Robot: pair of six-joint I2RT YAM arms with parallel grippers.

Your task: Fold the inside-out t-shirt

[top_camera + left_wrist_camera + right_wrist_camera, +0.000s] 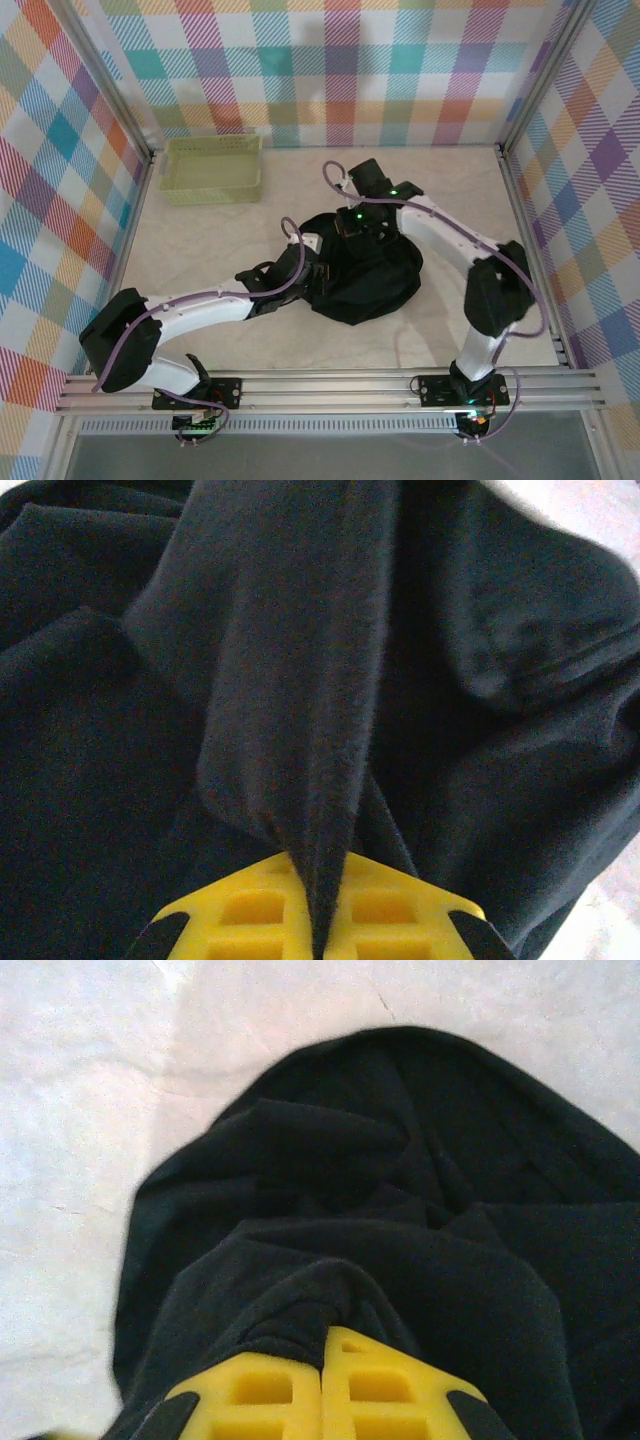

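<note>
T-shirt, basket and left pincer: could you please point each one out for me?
t-shirt (375, 285), top external view, bunched cloth near its middle.
basket (210, 193), top external view, its near wall.
left pincer (322, 885), left wrist view, between its yellow fingertips, shut on the t-shirt.

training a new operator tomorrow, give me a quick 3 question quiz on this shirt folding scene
1. Multiple choice: the left gripper is shut on A) a fold of the black t-shirt, B) a white tag, C) nothing.
2. True or false: the right gripper has its jaws wide open.
3. Where does the pale green lattice basket sit, and does it touch the t-shirt?

Key:
1. A.
2. False: they are shut, with cloth bunched at the tips.
3. In the far left corner of the table, apart from the t-shirt.
</note>
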